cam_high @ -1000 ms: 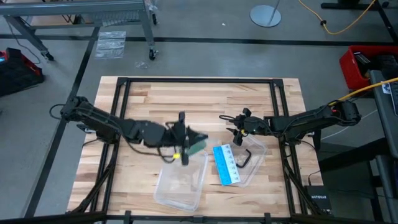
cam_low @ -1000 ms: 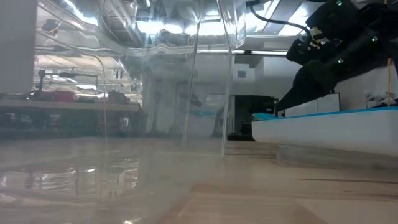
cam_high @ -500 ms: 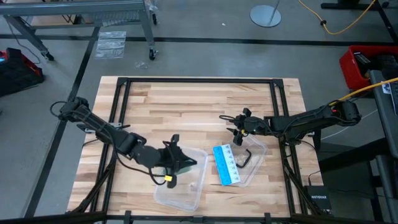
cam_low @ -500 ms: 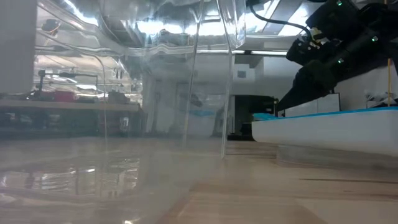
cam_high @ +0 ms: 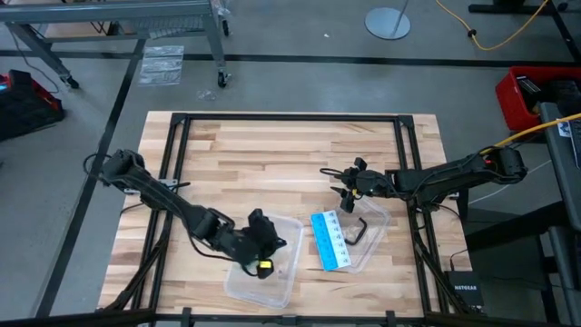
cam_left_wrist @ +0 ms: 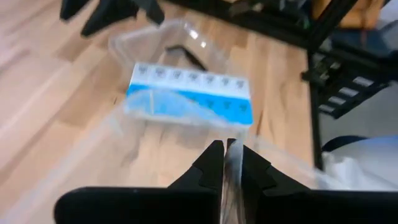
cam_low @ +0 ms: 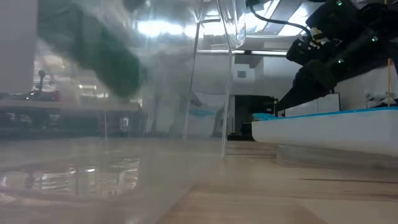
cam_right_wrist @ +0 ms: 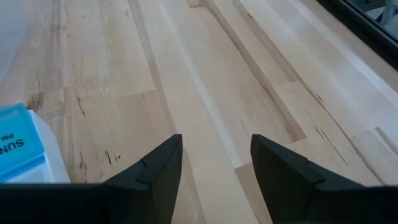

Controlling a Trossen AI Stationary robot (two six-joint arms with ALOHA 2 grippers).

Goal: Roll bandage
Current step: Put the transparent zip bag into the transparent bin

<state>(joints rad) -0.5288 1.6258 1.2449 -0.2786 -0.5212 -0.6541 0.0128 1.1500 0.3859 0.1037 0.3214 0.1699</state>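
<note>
bandage (cam_low: 93, 53) — dark green blur, shape unclear

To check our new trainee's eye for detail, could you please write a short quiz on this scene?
1. True or false: the right gripper grips the blue-and-white card.
2. The left gripper is above: A) the larger clear plastic container; B) bare wood; C) a red bin.
3. Short answer: which gripper is shut?

Key: 1 false, it is open beside the card; 2 A; 3 left.
</note>
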